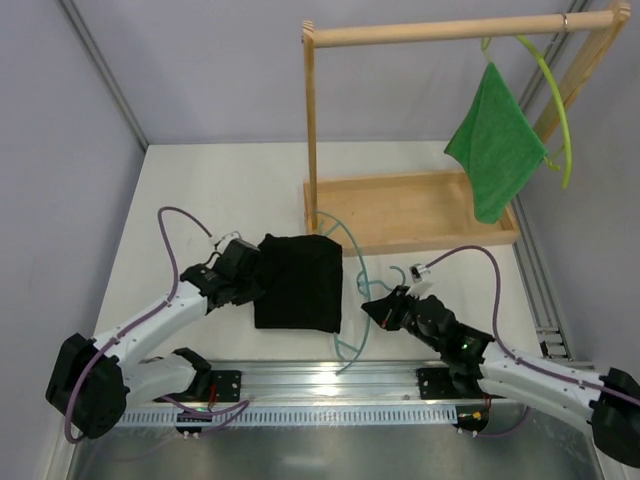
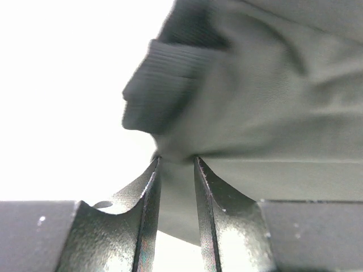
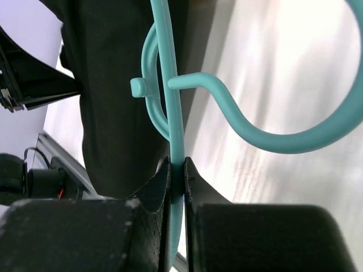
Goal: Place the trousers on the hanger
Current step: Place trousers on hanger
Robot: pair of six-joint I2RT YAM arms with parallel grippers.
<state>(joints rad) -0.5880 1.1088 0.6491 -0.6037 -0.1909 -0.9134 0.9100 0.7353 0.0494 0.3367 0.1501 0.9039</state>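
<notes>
At the centre of the table (image 1: 220, 190), your left gripper (image 2: 177, 160) is at the left edge of the folded black trousers (image 1: 298, 282), its jaws part open. Your right gripper (image 3: 177, 163) clamps the thin bar of the teal hanger (image 1: 357, 338), which lies against the trousers' right edge.

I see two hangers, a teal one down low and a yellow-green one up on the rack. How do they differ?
The teal hanger sits low over the table, pinched by the right gripper. The yellow-green hanger hangs from the wooden rail, with no gripper on it. The teal hanger is partly covered by the black trousers, while the yellow-green hanger carries a green cloth. Both are thin and curved.
</notes>
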